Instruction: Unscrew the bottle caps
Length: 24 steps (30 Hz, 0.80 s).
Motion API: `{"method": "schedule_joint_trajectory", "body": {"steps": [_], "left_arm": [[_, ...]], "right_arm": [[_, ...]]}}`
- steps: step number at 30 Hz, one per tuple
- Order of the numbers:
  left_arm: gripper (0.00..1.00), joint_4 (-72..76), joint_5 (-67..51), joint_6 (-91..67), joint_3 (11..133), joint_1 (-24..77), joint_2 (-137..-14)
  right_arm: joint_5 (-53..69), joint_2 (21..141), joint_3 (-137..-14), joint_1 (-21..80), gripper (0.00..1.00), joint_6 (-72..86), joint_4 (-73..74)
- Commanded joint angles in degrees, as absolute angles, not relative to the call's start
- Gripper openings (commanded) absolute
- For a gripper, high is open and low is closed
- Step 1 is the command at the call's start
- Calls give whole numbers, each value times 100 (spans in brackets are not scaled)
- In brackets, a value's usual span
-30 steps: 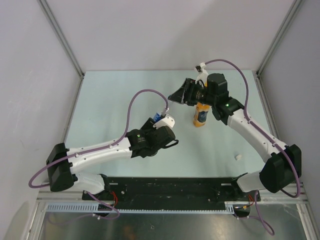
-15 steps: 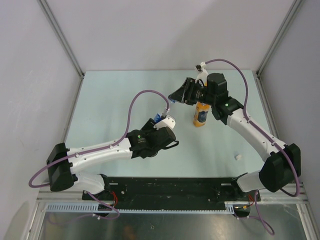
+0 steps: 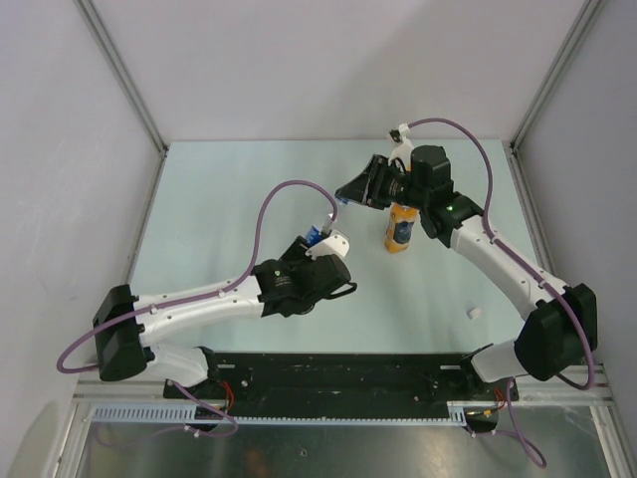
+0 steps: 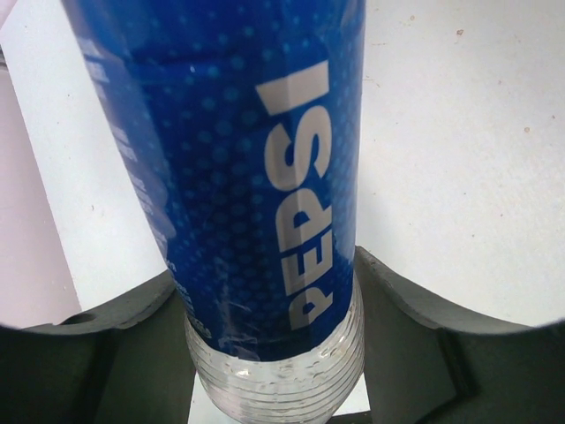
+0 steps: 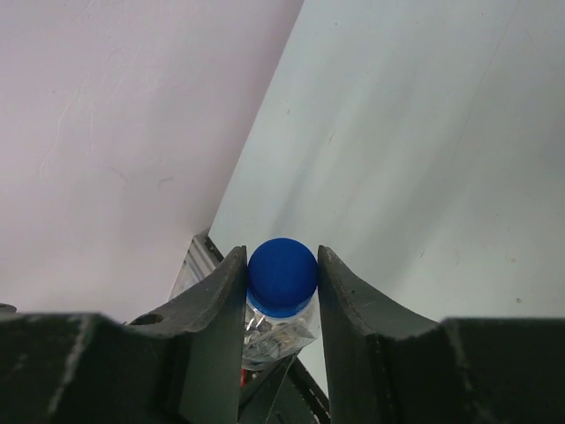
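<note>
The left arm (image 3: pixel 189 304) and right arm (image 3: pixel 498 254) had white links, black joints and a small green light (image 3: pixel 275 267) each. A purple cable (image 3: pixel 269 199) looped from each. The left tool (image 4: pixel 265 265) and right tool (image 5: pixel 281 256) were dark grey.

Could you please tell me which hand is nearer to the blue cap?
The right. The right hand pinches the blue cap between its fingers, touching both sides. The left hand grips the bottle by its labelled body, away from the cap.
</note>
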<state>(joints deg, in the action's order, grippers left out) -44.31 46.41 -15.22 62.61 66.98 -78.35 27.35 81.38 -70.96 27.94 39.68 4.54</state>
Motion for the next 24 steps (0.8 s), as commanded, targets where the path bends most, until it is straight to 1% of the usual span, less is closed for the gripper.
{"method": "schedule_joint_trajectory", "body": {"steps": [1, 2, 5, 7, 9, 11, 14, 18, 20, 21, 24], "left_arm": [[23, -4334, 4908, -1571, 6508, 6826, -7742], [23, -4338, 4911, -1564, 6511, 6828, -7752], [23, -4335, 4913, -1545, 6520, 6829, -7802], [23, -4338, 4902, -1540, 6528, 6829, -7850], [23, -4334, 4893, -1545, 6530, 6829, -7891], [23, -4333, 4884, -1553, 6530, 6829, -7903], [23, -4334, 4893, -1548, 6530, 6829, -7917], [23, -4337, 4907, -1543, 6529, 6829, -7919], [23, -4341, 4912, -1561, 6530, 6829, -7895], [23, -4341, 4921, -1572, 6530, 6833, -7885], [23, -4341, 4951, -1614, 6523, 6830, -7813]], "right_arm": [[2879, 8074, -7220, 2727, 11, 4108, -34], [2982, 8085, -7205, 2704, 17, 4172, -149], [3203, 8141, -7169, 2662, 40, 4359, -425], [3255, 8168, -7165, 2656, 49, 4423, -495], [3279, 8196, -7163, 2655, 53, 4450, -508], [3294, 8217, -7157, 2654, 55, 4466, -496], [3266, 8209, -7142, 2650, 55, 4473, -470], [3200, 8188, -7137, 2651, 47, 4467, -419], [3230, 8202, -7139, 2654, 45, 4450, -404], [3250, 8214, -7142, 2650, 46, 4435, -386], [3226, 8217, -7137, 2642, 53, 4318, -226]]}}
